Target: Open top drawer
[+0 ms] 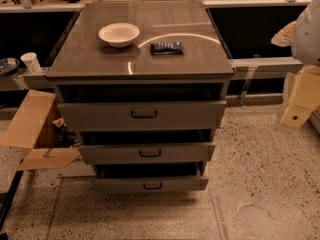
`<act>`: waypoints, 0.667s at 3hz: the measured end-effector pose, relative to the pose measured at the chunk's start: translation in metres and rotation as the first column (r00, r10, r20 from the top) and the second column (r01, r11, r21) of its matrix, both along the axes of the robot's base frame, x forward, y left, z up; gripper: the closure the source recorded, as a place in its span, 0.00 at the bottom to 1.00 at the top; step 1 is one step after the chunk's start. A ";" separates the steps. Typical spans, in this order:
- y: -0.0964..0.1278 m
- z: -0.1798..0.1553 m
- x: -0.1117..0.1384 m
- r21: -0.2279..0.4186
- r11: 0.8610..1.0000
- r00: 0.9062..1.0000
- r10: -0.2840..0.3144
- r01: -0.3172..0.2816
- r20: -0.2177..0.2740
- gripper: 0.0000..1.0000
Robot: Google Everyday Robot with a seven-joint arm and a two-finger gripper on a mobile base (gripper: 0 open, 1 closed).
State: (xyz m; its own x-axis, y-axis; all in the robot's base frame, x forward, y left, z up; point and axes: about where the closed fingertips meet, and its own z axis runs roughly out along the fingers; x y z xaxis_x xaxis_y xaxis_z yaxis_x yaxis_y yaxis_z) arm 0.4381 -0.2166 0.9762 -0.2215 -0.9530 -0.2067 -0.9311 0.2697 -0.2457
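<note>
The top drawer (100, 116) is the tallest grey front of three in a grey metal cabinet (140, 69). Its small dark loop handle (144, 114) sits at the centre. The front stands a little forward of the cabinet top, with a dark gap above it. The two shorter drawers below, the middle one (110, 153) and the bottom one (115, 184), also stand slightly out. My gripper (296, 113), pale yellow under the white arm (307, 31), hangs at the right edge of the view. It is well to the right of the cabinet, touches nothing and holds nothing.
A white bowl (119, 34) and a dark blue packet (167, 47) lie on the cabinet top. An open cardboard (32, 124) box lies on the floor to the left. A paper cup (31, 62) stands on a ledge at the left. Speckled floor (260, 184) lies in front and to the right.
</note>
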 end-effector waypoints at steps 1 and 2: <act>0.000 0.000 0.000 0.000 1.000 1.000 0.000 0.000 0.000 0.00; 0.008 -0.010 0.003 0.003 0.998 0.998 0.058 -0.058 -0.005 0.00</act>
